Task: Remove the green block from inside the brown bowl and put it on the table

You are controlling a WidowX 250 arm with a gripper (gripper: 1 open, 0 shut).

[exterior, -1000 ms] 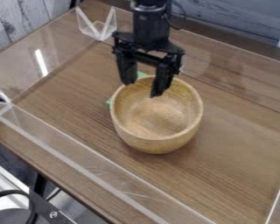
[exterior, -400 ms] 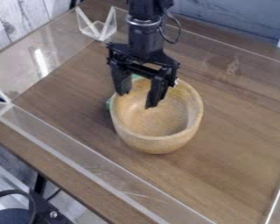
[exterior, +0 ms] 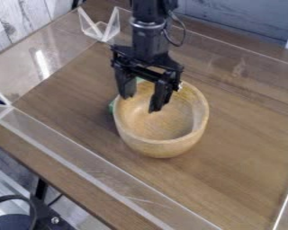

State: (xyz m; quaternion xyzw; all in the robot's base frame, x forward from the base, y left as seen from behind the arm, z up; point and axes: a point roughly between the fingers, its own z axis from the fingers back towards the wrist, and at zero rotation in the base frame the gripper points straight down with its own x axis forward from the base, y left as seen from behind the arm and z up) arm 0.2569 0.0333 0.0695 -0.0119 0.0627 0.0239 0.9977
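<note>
While the jaws are hanging spread over the brown bowl, the gripper is reaching; next, pinching the green block.

A: Item check: any lettering, labels, brand marks or numbers legible?

B: None legible. Nothing readable on the end effector, nor on the brown bowl below it, nor on the table.

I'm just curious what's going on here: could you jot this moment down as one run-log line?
hand: open, over brown bowl rim | green block: sliver visible by bowl's left wall, ungrasped | table: block not yet placed
</note>
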